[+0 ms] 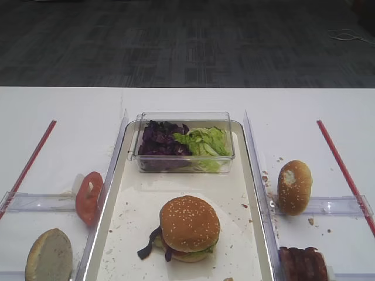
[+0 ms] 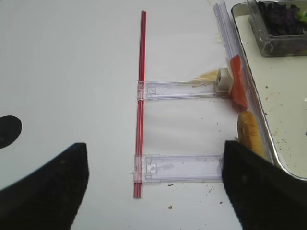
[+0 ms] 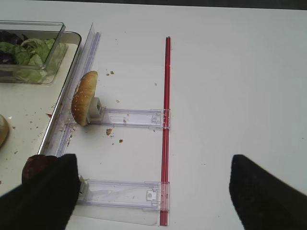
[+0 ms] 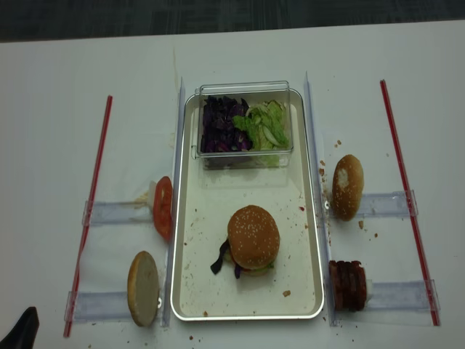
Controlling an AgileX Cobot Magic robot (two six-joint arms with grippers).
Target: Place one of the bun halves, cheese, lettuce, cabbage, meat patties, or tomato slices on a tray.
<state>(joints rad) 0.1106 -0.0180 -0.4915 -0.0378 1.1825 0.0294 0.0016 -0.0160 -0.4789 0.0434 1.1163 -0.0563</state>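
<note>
Capped with the sesame bun top, low in the middle of the tray, over green shreds and a purple strip poking out at the left. Reads as a finished stack, so probably the last layer set down. Kept in a clear box at the tray's far end: cabbage on the left, lettuce on the right, presumably to stop loose shreds scattering. Propped on edge in clear holders outside the tray's long sides (easier to pinch from above, at a guess): tomato slice and pale bun half on the left, torn bun and meat patties on the right.

Shown properly only from the wrists: right gripper spread wide over bare table, nothing between the fingers, with the patties at its inner side. Left gripper likewise spread and empty, above the nearer holder on its side. Missing altogether from the first overhead view; in the second, only a dark tip at the lower left corner. Conversely, the whole stack only from overhead; from the wrists, a sliver of it at most.
</note>
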